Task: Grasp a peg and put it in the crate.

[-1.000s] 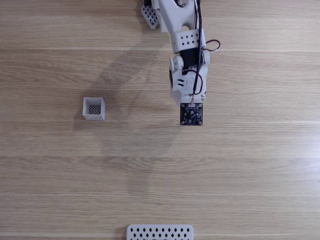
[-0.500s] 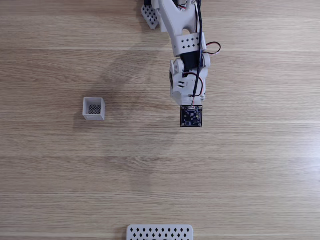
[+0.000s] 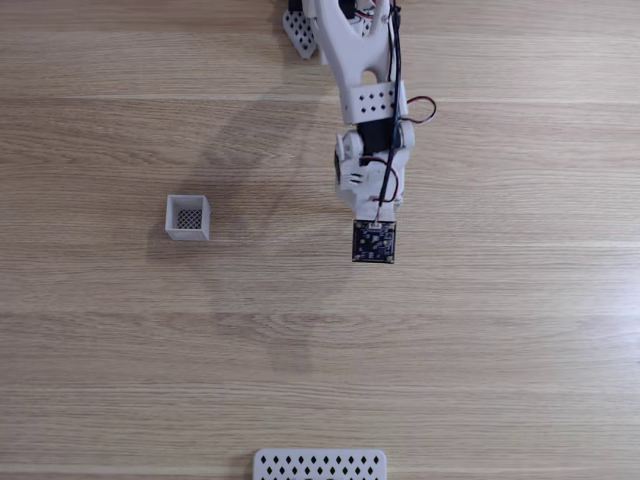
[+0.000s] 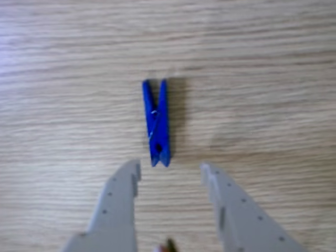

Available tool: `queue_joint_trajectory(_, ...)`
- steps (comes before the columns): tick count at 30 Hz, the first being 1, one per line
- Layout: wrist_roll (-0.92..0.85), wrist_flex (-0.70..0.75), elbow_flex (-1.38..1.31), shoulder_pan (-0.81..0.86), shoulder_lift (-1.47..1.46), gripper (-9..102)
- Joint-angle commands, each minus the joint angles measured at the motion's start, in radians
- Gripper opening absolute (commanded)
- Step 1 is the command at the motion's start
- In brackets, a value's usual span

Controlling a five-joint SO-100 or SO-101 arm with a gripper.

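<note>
In the fixed view the white arm (image 3: 368,130) reaches down from the top edge, its wrist camera board at the lower end. In the other view the gripper (image 4: 170,169) rises from the bottom edge, fingers (image 4: 122,202) spread wide, holding nothing.

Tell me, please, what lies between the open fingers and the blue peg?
Nothing but bare wood. In the other view the gripper is open, and the peg lies flat on the table just ahead, its near end close to the gap.
</note>
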Motion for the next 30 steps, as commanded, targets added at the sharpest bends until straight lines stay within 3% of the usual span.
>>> queue_joint_trajectory(1, -0.009, -0.038, -0.089, 0.021, 0.026, 21)
queue_joint_trajectory(19, 0.006, -0.176, -0.089, 0.008, -0.109, 20)
queue_joint_trajectory(22, -0.006, -0.173, -0.080, 0.008, -0.112, 12)
queue_joint_trajectory(25, 0.003, -0.170, -0.080, 0.008, -0.112, -3)
queue_joint_trajectory(30, 0.005, -0.170, -0.077, 0.008, -0.110, 0)
